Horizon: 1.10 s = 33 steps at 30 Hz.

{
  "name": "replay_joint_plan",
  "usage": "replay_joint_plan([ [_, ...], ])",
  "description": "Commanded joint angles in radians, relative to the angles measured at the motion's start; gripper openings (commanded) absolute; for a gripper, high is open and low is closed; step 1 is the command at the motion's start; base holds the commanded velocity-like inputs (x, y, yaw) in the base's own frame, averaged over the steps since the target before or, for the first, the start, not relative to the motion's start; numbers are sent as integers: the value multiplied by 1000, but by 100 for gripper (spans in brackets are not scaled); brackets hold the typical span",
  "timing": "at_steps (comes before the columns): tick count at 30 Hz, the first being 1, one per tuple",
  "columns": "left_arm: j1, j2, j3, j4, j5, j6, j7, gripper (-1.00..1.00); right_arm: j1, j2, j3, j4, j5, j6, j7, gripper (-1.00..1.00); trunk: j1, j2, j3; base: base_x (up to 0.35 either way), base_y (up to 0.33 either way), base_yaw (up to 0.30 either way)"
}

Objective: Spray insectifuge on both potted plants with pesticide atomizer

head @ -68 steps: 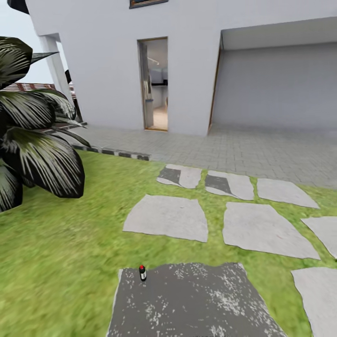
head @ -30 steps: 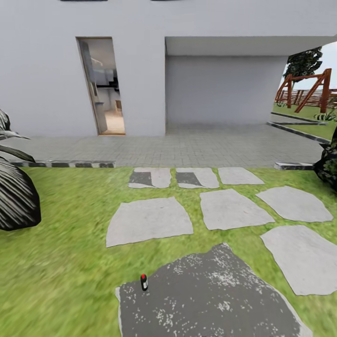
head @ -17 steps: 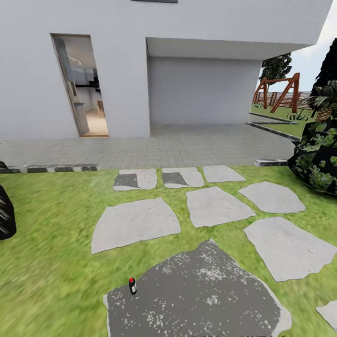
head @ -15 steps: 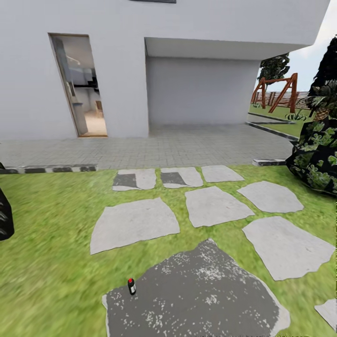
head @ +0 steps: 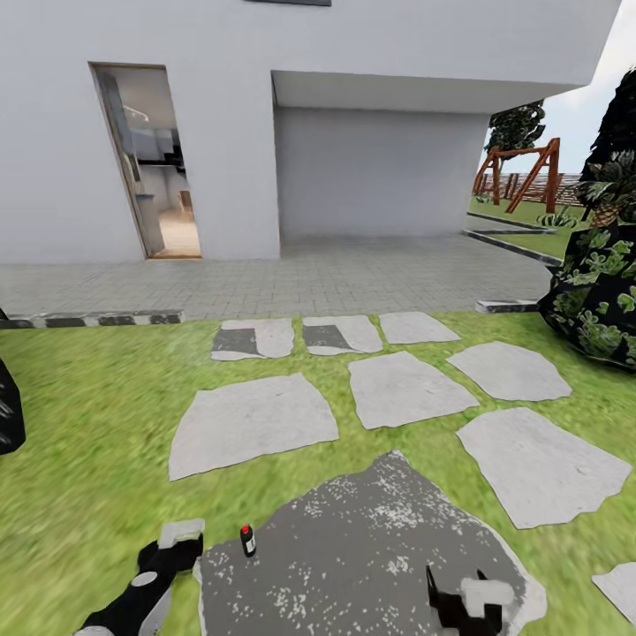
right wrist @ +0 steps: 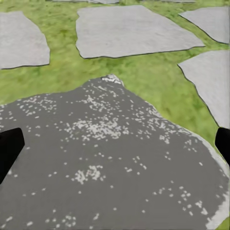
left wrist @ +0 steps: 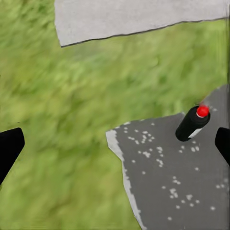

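Arms are now raised into view; left gripper (head: 181,537) fingers are spread wide, empty, pesticide atomizer (left wrist: 192,123) just inside one fingertip; right gripper (head: 461,594) likewise open and empty.

The right wrist view looks down on a dark grey mottled paving slab (right wrist: 105,167) flecked with pale specks, its pointed corner reaching toward 12 o'clock into the green lawn (right wrist: 139,72). Beyond the grass lie pale grey stepping stones (right wrist: 129,31): one broad stone at 12 o'clock, one cut off at 10 o'clock, and two more at 1 and 3 o'clock. The right gripper (right wrist: 115,143) hangs above the slab with its two black fingertips (right wrist: 8,148) set wide apart at 9 and 3 o'clock, nothing between them.
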State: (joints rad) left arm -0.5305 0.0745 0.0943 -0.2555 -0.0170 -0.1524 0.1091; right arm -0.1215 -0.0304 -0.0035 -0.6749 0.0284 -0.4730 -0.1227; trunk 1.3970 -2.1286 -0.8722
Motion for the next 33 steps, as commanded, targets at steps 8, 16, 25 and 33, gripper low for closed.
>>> replay_joint_plan([
  [8,-16,-1,0,2,-60,-2,-3,100,-190,-2,-3,-112,2,239,-3,100,0,0,-1,0,0,0],
  [16,-13,0,1,-1,-62,-10,-3,100,-200,-1,1,-104,4,247,-1,100,0,0,-1,-1,11,0],
  [25,-14,0,1,-1,-60,-12,-3,100,-201,0,1,-38,3,246,-1,100,0,0,-1,-72,240,-84],
  [33,-14,-1,1,-1,-60,-13,-4,100,-201,0,0,-35,2,245,-1,100,0,0,-1,-18,292,-274],
])
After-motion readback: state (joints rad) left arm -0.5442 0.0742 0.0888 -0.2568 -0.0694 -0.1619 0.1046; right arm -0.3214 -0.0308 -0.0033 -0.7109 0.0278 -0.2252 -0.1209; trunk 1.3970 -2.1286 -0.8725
